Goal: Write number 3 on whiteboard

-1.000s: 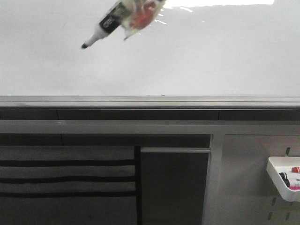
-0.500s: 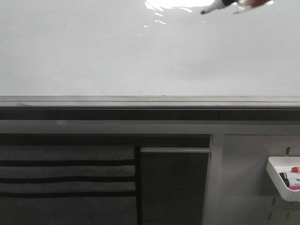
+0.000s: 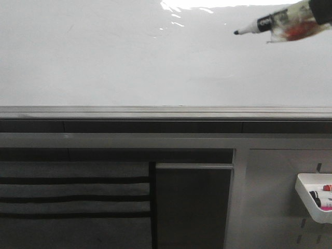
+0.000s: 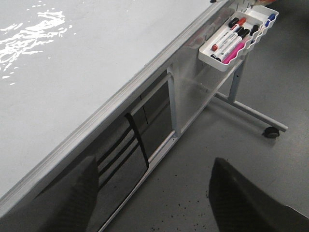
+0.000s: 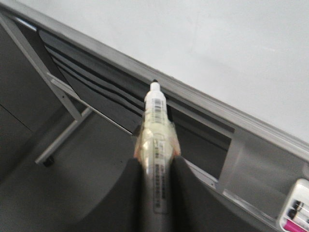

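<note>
The whiteboard [image 3: 129, 62] fills the upper front view, glossy and white, with a grey ledge [image 3: 155, 111] along its lower edge. No number 3 shows on it. My right gripper [image 3: 303, 23] enters at the top right, shut on a black-tipped marker [image 3: 262, 25] that points left, its tip near the board. In the right wrist view the fingers [image 5: 128, 193] clamp the marker [image 5: 155, 121], whose tip points at the ledge. My left gripper [image 4: 152, 193] is open and empty above the floor, beside the whiteboard [image 4: 87, 53].
A white marker tray [image 3: 314, 197] with several markers hangs on a grey pegboard panel at the lower right; it also shows in the left wrist view [image 4: 236, 34]. A dark frame [image 3: 192, 202] stands under the board. A wheeled leg [image 4: 270, 130] rests on the floor.
The marker in my right gripper has swept from the board's upper left to its upper right, then dropped a little. No mark has appeared on the board.
</note>
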Controlling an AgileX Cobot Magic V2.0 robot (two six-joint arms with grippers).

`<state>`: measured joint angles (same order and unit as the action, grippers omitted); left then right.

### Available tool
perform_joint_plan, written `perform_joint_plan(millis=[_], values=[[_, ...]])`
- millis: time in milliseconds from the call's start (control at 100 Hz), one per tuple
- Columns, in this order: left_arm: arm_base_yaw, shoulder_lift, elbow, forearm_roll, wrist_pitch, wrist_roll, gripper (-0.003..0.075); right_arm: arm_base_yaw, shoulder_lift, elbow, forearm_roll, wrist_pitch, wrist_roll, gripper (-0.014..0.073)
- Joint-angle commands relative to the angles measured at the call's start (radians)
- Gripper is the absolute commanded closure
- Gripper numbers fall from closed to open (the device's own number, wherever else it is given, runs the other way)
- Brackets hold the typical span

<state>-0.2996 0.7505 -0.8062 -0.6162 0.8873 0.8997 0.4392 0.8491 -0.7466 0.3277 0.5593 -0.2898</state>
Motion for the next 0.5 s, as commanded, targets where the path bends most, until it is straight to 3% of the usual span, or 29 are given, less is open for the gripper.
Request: perform_joint_plan(millis=[0, 210, 490], values=[[0.004, -0.003, -0.026, -0.049, -0.056, -0.014, 0.0271, -0.017, 0.061, -0.11, 0.046, -0.035, 0.004, 0.062], [0.004, -0.003, -0.026, -0.049, -0.058, -0.014, 0.0271, -0.076, 0.327, -0.459, 0.044, 0.264, -0.003, 0.062], [0.004, -0.003, -0.026, -0.049, -0.058, -0.014, 0.0271, -0.063, 0.563, -0.668, 0.051, 0.296, -0.033, 0.062]])
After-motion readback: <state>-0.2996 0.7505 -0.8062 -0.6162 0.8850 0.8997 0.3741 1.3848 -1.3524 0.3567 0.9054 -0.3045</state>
